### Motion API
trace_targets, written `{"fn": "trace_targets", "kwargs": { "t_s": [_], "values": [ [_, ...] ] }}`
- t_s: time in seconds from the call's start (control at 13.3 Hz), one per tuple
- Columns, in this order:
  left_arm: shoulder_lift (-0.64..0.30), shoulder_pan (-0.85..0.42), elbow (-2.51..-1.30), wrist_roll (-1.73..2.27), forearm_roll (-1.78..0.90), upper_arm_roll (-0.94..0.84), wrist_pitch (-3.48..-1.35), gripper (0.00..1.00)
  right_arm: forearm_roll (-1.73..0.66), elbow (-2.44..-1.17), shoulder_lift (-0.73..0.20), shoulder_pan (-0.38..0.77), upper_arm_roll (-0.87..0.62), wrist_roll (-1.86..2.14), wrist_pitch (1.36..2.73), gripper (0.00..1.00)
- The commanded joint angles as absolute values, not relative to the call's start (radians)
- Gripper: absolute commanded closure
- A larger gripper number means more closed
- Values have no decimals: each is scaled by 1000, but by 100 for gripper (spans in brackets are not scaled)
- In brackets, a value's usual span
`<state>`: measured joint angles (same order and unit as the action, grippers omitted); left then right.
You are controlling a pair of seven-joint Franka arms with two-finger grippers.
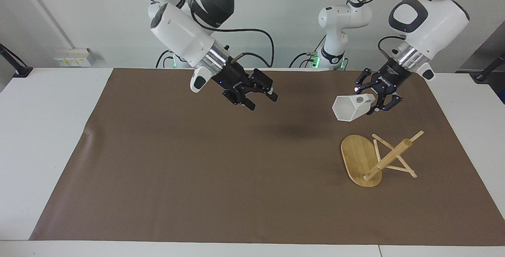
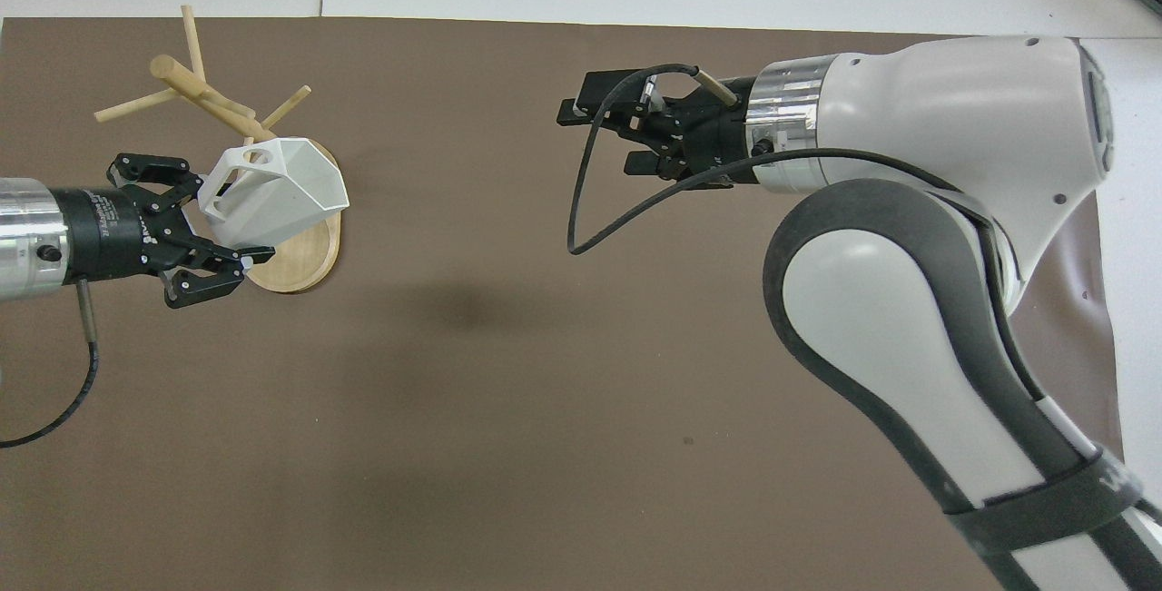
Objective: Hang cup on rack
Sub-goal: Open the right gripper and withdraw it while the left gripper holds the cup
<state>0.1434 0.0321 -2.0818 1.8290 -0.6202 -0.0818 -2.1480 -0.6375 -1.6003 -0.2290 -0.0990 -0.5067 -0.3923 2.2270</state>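
The white faceted cup [image 1: 350,108] is held in the air by my left gripper [image 1: 365,100], which is shut on its handle end. The cup lies tilted, mouth toward the right arm's end, with the handle's round hole facing up. It hangs over the mat at the edge of the rack's oval base [image 1: 356,157], clear of the pegs. The bamboo rack [image 1: 390,156] stands on the mat at the left arm's end. In the overhead view the cup [image 2: 277,192] covers part of the rack's base [image 2: 304,260] beside my left gripper [image 2: 227,219]. My right gripper [image 1: 262,100] is open and empty over the mat's middle.
A brown mat [image 1: 197,178] covers most of the white table [image 1: 47,138]. The rack's thin pegs [image 2: 136,105] stick out toward the left arm's end and away from the robots. My right gripper [image 2: 599,137] and its loose cable hang over the mat.
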Motion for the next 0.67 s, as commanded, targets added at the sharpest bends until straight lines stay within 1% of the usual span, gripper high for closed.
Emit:
{"fn": "trace_targets", "kwargs": {
  "t_s": [0.0,0.22,0.6],
  "values": [
    [92,-26,-2092,1907,-603,-81,-2245,100,-556,-1606,-206,-109,-441,-336,2137,0],
    [51,-49,-2091,1971,-603,-81,-2356,100,-451,-1606,-199,-110,-384,-301,2065,0],
    [26,-40,-2089,2017,-604,-81,-2427,100,-325,-1611,-186,-120,-289,-183,1962,0]
  ]
}}
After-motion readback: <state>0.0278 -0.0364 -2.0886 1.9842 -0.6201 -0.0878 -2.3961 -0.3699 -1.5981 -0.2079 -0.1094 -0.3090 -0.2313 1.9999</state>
